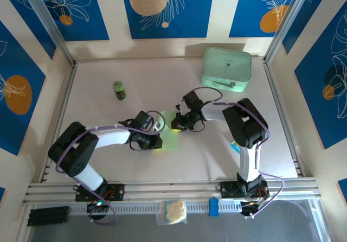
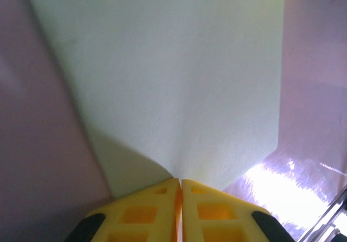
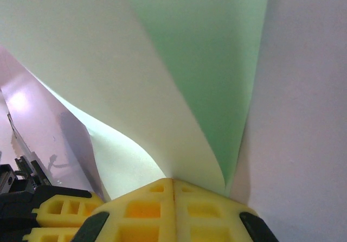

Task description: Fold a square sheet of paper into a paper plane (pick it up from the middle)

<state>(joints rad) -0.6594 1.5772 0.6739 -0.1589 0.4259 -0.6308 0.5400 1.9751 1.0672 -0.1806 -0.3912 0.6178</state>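
The square sheet of paper (image 1: 169, 132) is pale green and lies mid-table between my two grippers. My left gripper (image 1: 158, 140) is shut on its near-left edge. In the left wrist view the yellow fingertips (image 2: 180, 180) meet on the sheet (image 2: 173, 74), which fans out flat ahead. My right gripper (image 1: 177, 124) is shut on the far-right edge. In the right wrist view its gripper (image 3: 173, 181) pinches a flap of the paper (image 3: 108, 74) that curls up and over, its greener side (image 3: 222, 63) showing. The paper plane is not made yet.
A mint-green case (image 1: 226, 67) stands at the back right. A small green bottle (image 1: 119, 90) is at the back left. A clear bag (image 1: 172, 210) and a blue item (image 1: 213, 207) rest on the front rail. The left gripper's yellow fingers (image 3: 59, 212) sit close beside the right's.
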